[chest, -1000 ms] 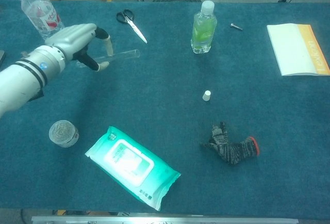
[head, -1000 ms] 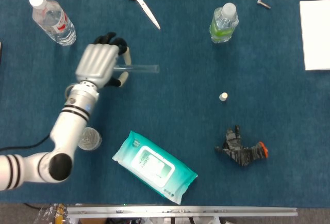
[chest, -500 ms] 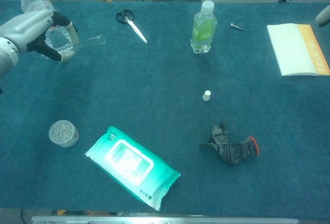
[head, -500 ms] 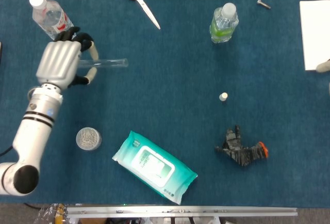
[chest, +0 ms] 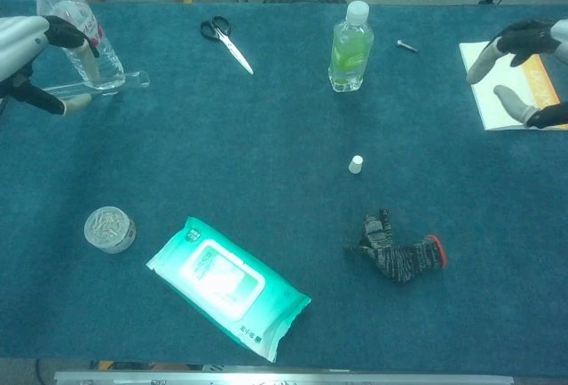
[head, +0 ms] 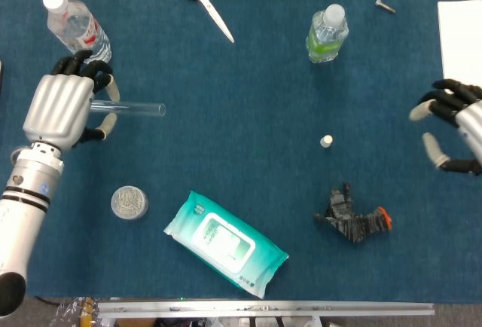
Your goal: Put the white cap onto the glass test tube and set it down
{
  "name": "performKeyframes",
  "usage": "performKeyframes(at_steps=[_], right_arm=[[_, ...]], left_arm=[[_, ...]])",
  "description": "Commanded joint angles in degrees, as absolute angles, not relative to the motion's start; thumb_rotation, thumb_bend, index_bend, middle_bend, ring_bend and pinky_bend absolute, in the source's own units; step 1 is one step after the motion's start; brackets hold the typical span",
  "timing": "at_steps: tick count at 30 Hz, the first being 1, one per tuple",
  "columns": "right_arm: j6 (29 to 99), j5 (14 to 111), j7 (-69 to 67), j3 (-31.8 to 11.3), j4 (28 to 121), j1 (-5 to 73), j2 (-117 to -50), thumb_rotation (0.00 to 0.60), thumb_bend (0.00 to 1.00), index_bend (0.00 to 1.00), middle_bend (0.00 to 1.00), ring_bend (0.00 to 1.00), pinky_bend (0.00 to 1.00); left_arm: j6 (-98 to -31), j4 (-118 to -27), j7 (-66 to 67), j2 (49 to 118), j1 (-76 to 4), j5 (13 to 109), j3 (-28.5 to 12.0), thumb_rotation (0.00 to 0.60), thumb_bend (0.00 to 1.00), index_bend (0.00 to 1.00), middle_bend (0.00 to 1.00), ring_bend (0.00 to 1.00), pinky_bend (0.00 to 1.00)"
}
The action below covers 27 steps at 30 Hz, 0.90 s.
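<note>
1. At the left edge of the head view, the left hand [head: 60, 108] grips the glass test tube [head: 132, 107] near one end, fingers wrapped round it. The tube lies roughly level, its free end pointing toward the middle of the table [head: 248, 116]. Holding it this way probably leaves that end free to take the cap.
2. The tube appears lifted clear of the cloth, just below the clear water bottle [head: 75, 27] in the upper left corner.
3. Right of centre, the white cap [head: 326, 142] stands alone on the table, well apart from the tube and not yet picked up.
4. At the right edge, the right hand [head: 452, 131] hovers with its fingers spread and curved and nothing between them. It sits to the right of the cap, so it seems placed to reach in for it.
5. Blue cloth lies bare all round the cap. The nearest things are the dark work glove [head: 352, 220] below it and the green-liquid bottle [head: 327, 35] above it, neither close enough to crowd a grasp.
6. The widest open stretch runs across the middle of the frame, between the scissors [head: 205, 3] at the top and the wet-wipes pack [head: 226, 242] at the bottom; judging by this, the hands could meet there.
7. The small round tin [head: 129, 202] sits below the left hand, and the white booklet [head: 459, 48] lies at the upper right edge, just above the right hand.
</note>
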<state>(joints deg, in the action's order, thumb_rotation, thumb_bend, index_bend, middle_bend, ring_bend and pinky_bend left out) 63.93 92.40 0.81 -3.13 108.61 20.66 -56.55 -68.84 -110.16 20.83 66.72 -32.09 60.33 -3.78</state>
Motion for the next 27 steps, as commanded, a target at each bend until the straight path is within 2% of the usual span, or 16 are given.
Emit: performKeyframes(at_steps=[1, 8, 27], right_arm=[[57.61, 89.52, 4.73, -3.45, 109.42, 24.57, -58.99, 0.336, 0.51, 0.37, 0.3, 0.13, 0.23], [53.2, 86.06, 8.45, -2.95, 108.21, 27.18, -62.98, 0.285, 0.51, 0.37, 0.27, 0.1, 0.19], [47.48, 78.01, 22.31, -0.18, 98.77, 31.44, -75.94, 0.286, 0.51, 0.37, 0.26, 0.08, 0.17]], left_arm=[[-70.33, -111.81, 20.82, 64.92, -30.62, 62.83, -2.99, 0.6, 0.34, 0.53, 0.26, 0.1, 0.14], [-71.35, -112.55, 19.87, 63.18, -29.03, 65.17, -2.93, 0.6, 0.34, 0.53, 0.26, 0.1, 0.14], [-71.56, -112.96, 17.54, 62.02, -26.64, 68.43, -3.61, 0.6, 0.34, 0.53, 0.26, 0.11, 0.14]])
